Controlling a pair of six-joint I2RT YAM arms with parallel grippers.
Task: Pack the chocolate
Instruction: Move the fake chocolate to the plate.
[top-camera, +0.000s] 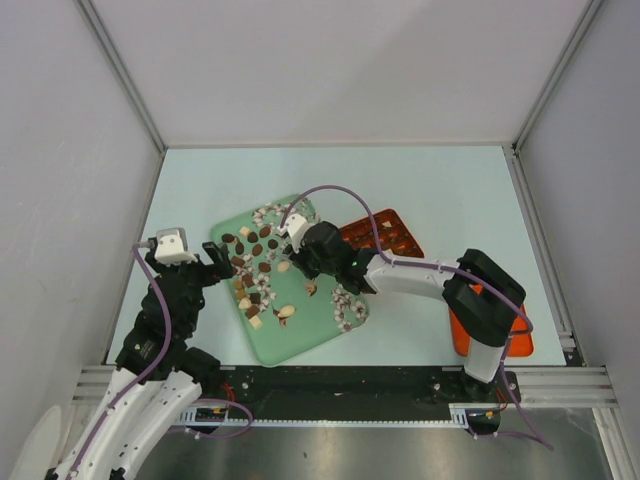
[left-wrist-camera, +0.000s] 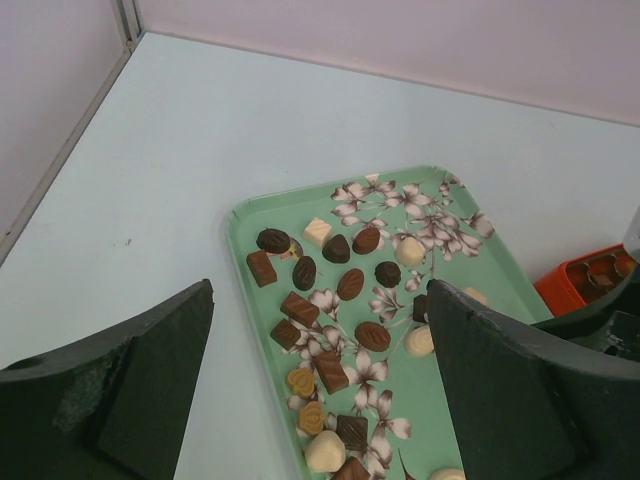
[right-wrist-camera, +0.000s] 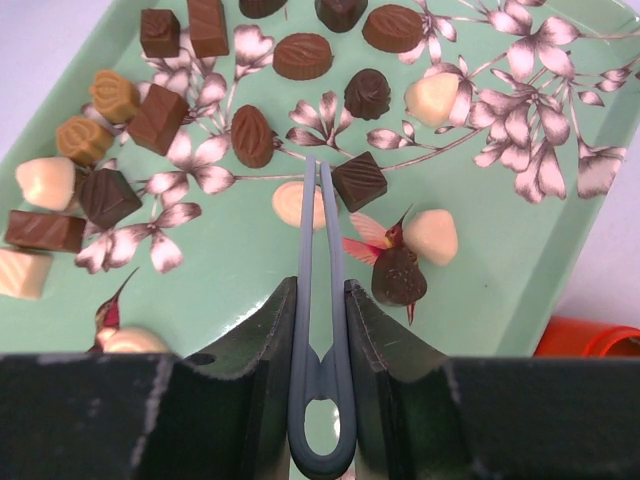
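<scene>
My right gripper (right-wrist-camera: 322, 300) is clamped on grey tweezers (right-wrist-camera: 322, 220), their tips beside a dark square piece (right-wrist-camera: 359, 180) of the chocolate (right-wrist-camera: 303, 56) scattered on the green tray (right-wrist-camera: 520, 270). I can't tell if they touch it. The left gripper (left-wrist-camera: 318, 300) hangs wide open. Picking looks to be the step in hand: next I'd pinch that piece, then carry it to the orange box (top-camera: 395, 232).

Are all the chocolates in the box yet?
Not yet. A few pieces sit in the orange box. The right gripper holds grey tweezers over the green tray, near a pale piece. Most chocolate is left loose on the tray, and the left gripper hangs open and empty.
</scene>
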